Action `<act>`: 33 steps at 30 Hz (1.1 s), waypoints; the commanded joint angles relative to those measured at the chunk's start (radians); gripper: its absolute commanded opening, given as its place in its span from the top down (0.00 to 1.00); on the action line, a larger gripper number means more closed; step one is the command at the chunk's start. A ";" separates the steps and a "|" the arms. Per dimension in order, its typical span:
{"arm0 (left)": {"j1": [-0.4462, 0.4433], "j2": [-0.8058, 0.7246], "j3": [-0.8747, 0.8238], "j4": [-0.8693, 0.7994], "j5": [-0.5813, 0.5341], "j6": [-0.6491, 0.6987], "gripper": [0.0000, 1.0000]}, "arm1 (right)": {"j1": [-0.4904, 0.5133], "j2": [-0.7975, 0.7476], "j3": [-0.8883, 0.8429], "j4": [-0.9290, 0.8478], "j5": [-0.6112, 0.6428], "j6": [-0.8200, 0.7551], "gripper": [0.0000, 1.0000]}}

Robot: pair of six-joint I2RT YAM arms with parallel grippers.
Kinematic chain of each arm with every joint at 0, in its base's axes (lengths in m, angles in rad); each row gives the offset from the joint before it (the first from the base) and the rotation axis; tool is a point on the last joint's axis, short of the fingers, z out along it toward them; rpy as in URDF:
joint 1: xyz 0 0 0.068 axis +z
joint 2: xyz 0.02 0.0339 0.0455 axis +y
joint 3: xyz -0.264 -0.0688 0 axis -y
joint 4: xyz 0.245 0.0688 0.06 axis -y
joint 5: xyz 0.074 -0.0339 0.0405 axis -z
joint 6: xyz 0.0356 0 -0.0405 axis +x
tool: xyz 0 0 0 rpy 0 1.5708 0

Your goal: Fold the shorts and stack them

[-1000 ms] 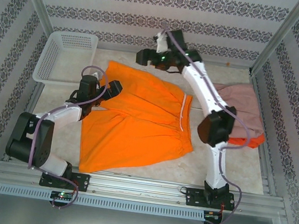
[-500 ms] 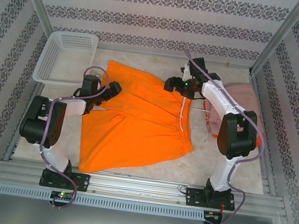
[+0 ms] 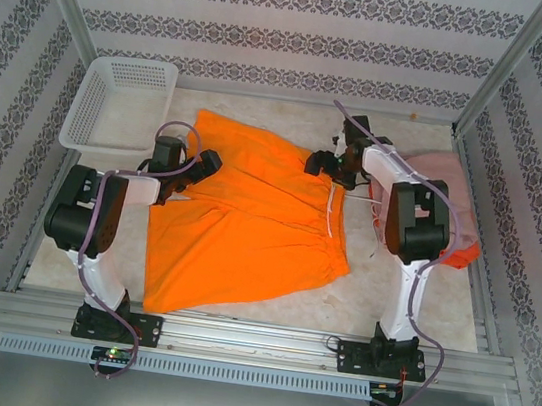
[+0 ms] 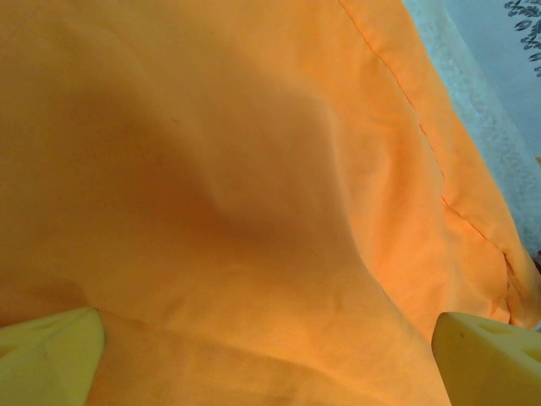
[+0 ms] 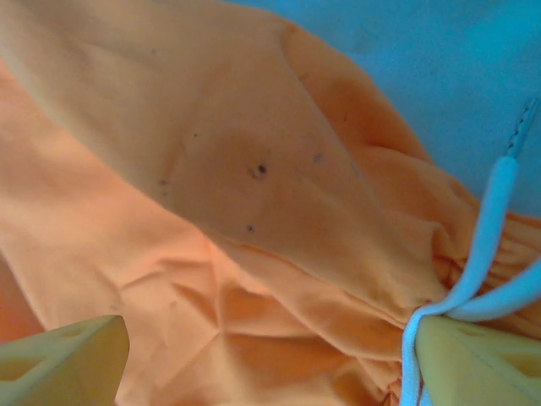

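Observation:
Orange shorts [image 3: 248, 225] lie spread flat mid-table, their waistband and white drawstring [image 3: 332, 207] on the right. My left gripper [image 3: 203, 164] is open at their left edge, and in the left wrist view [image 4: 270, 368] orange cloth [image 4: 254, 186] lies between its yellow fingertips [image 4: 51, 355]. My right gripper [image 3: 316, 162] is open over the far waist corner. In the right wrist view [image 5: 270, 364] the drawstring [image 5: 482, 245] runs beside one fingertip [image 5: 478, 359]. Pink shorts [image 3: 459, 214] lie at the right, over red-orange shorts [image 3: 460, 256], both partly hidden by my right arm.
A white mesh basket [image 3: 124, 102] stands at the back left corner. Patterned walls and metal posts close the table in on three sides. A bare strip of table [image 3: 408, 303] runs along the front right.
My right gripper has drawn back from the far wall and come down over the waistband's far corner. The left arm has folded its elbow in while its gripper stayed at the left edge.

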State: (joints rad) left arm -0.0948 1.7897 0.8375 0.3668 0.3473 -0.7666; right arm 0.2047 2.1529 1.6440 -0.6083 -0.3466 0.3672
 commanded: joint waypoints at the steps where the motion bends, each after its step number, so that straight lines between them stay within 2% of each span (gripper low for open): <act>1: 0.021 0.036 0.034 0.017 -0.015 0.024 0.00 | -0.007 0.049 0.086 -0.023 -0.017 0.008 0.12; 11: 0.032 0.147 0.168 -0.043 -0.026 0.050 0.00 | -0.016 0.217 0.340 -0.110 -0.045 0.040 0.12; 16: 0.039 0.166 0.253 -0.097 -0.020 0.072 0.00 | -0.018 0.240 0.423 -0.130 -0.093 0.057 0.12; 19: 0.040 0.116 0.271 -0.116 -0.011 0.089 0.00 | -0.019 0.187 0.406 -0.107 -0.116 0.066 0.12; 24: 0.040 -0.054 0.238 -0.143 0.005 0.090 0.00 | -0.021 0.026 0.307 -0.028 -0.122 0.080 0.11; 28: 0.039 -0.237 0.151 -0.176 0.026 0.073 0.00 | -0.021 -0.129 0.209 -0.008 -0.101 0.073 0.11; 33: 0.025 -0.464 0.002 -0.277 0.028 0.050 0.00 | -0.015 -0.343 -0.010 0.050 -0.065 0.064 0.11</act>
State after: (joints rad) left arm -0.0643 1.3914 0.9157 0.2054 0.3626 -0.7082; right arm 0.1917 1.8946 1.7214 -0.5915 -0.4335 0.4355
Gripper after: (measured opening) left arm 0.999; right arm 0.886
